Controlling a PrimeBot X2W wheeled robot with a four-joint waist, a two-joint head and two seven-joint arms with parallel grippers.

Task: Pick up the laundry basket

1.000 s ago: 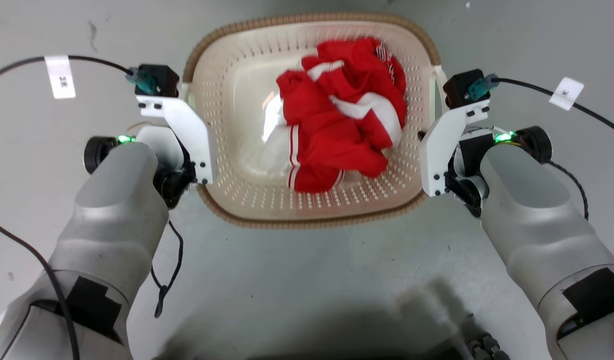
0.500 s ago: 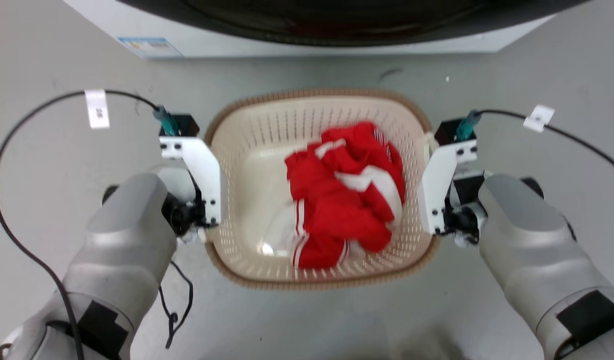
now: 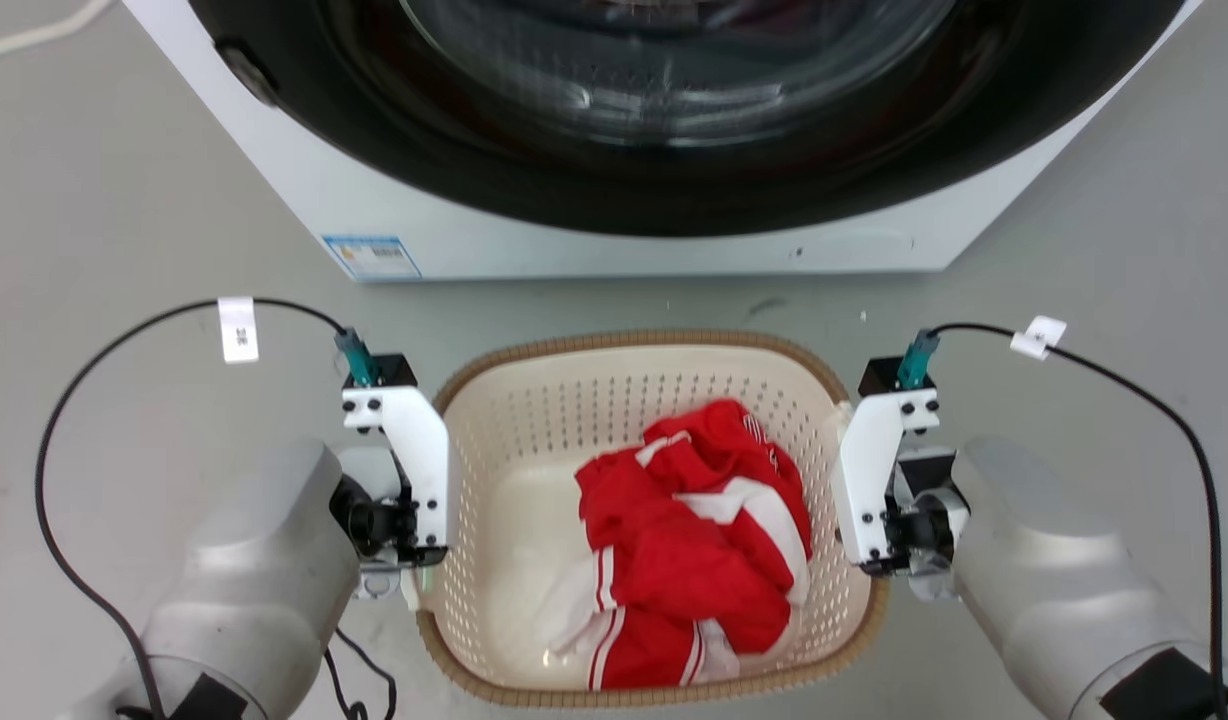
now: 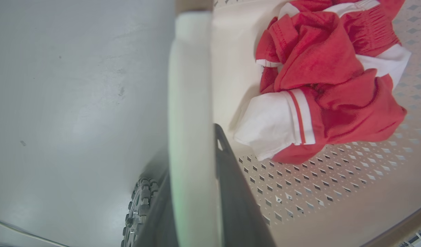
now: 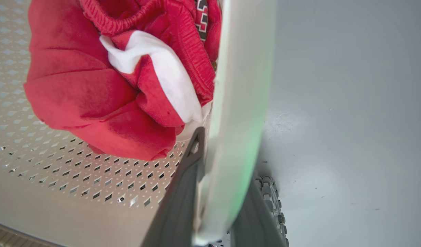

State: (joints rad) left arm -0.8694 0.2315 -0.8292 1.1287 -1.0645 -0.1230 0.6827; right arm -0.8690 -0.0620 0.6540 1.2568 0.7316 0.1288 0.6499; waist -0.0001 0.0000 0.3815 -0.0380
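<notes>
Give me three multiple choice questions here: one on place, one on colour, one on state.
1. In the head view, the washer is: A) above the laundry basket B) left of it C) below it
2. The clothing is mostly: A) blue B) red C) green
3. The left gripper and right gripper are: A) open B) shut on handles C) holding clothing
A, washer fills the top; B, red with white trim; B, fingers flank each white handle.

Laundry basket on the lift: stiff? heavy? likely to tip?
Probably light: laundry basket holds a crumpled red garment. Thin perforated walls may flex. Garment sits toward the right end effector, so slight tilt is possible.
</notes>
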